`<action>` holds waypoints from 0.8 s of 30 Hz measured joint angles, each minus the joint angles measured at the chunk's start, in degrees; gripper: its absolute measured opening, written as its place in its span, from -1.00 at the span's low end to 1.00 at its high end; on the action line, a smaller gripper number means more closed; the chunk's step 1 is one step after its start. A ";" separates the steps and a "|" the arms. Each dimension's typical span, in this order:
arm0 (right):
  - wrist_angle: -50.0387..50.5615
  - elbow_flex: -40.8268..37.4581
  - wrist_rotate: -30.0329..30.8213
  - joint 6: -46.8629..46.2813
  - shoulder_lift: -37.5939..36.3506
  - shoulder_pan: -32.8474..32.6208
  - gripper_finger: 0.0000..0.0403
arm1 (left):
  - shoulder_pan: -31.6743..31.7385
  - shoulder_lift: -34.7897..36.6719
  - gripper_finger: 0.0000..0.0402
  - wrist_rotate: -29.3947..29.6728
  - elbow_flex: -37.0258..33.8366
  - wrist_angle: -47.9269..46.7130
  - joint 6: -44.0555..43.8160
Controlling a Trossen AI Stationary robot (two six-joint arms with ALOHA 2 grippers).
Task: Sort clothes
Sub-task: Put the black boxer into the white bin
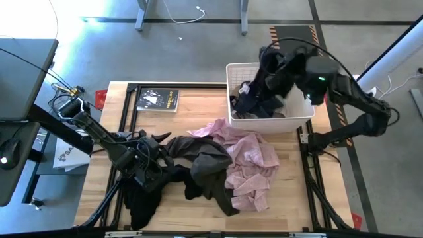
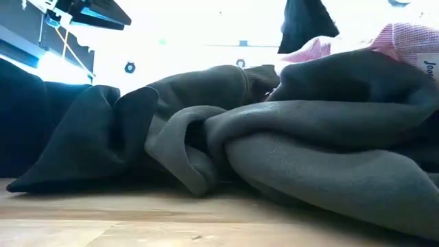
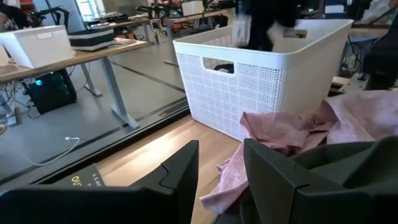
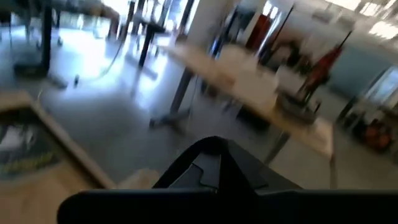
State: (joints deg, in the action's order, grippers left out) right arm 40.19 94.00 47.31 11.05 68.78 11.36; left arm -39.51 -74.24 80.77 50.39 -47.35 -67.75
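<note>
My right gripper (image 1: 268,56) is shut above the white lattice basket (image 1: 301,120), with a black garment (image 1: 271,71) hanging from it. The same black garment (image 3: 264,25) shows over the basket in the left wrist view. On the table lie a pale pink garment (image 1: 250,162), a dark grey-olive garment (image 1: 206,158) and another black garment (image 1: 142,198). My left gripper (image 3: 221,177) stands part open and raised at the olive garment's left side, pointing toward the basket. Nothing is between its fingers. My right gripper is shut on the black garment's upper part (image 1: 266,63). The cloth and the gripper's own body hide which edge or fold it has. The garment hangs slack below the fingers. Its lower end (image 1: 254,102) reaches into the basket among other dark clothes.
A small dark booklet (image 1: 158,99) lies at the table's far left. The basket (image 3: 261,81) stands at the far right corner, with the pink garment (image 3: 280,134) reaching its near wall. Bare wood (image 2: 137,219) shows along the near edge. Black frame rails border the table.
</note>
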 joint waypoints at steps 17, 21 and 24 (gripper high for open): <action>7.46 -33.30 -30.94 -18.09 2.92 23.83 -1.00 | 2.75 0.00 -0.38 -5.66 0.00 5.28 7.48; 1.92 -42.17 -36.72 -19.23 2.94 28.00 -1.00 | 2.75 0.00 -0.38 -5.66 0.00 5.26 7.49; -1.88 -46.94 -39.14 -20.09 2.94 30.48 -1.00 | 2.75 0.00 -0.38 -5.66 0.00 5.26 7.50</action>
State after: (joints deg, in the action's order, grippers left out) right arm 38.31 47.05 8.17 -9.04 71.72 41.84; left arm -36.75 -74.24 75.11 50.39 -42.09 -60.25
